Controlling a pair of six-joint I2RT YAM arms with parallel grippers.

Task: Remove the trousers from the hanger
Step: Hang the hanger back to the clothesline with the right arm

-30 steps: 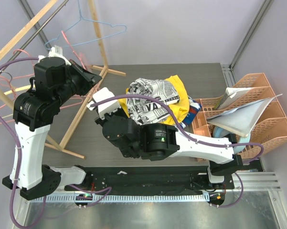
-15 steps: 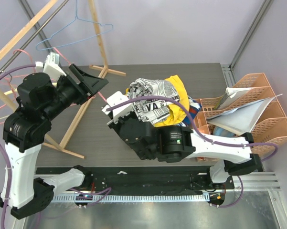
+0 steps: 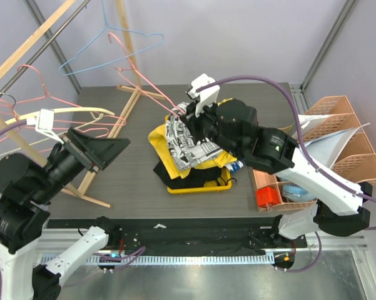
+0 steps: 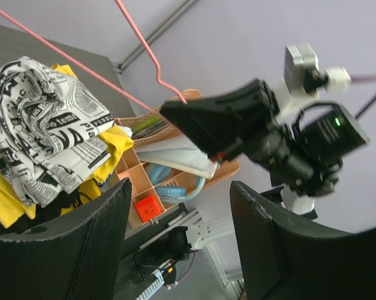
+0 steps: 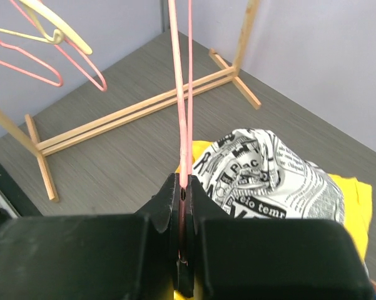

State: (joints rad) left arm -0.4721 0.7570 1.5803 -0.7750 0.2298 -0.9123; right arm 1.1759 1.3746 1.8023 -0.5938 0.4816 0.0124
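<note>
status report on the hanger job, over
Left claw open, empty. Right claw shut on pink hanger. Newsprint trousers look off it, heaped on yellow garment. Nothing blocking.

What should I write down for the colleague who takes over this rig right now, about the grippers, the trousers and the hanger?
Left gripper: open, holds nothing, off to the left of the clothes pile.
Right gripper: shut on the pink wire hanger, held above the pile.
Trousers: newsprint-patterned, crumpled on top of a yellow garment on the table.
Done: the hanger looks bare; the trousers seem off it.
Left: check that no fold catches the wire, then probably put the hanger away.
</note>
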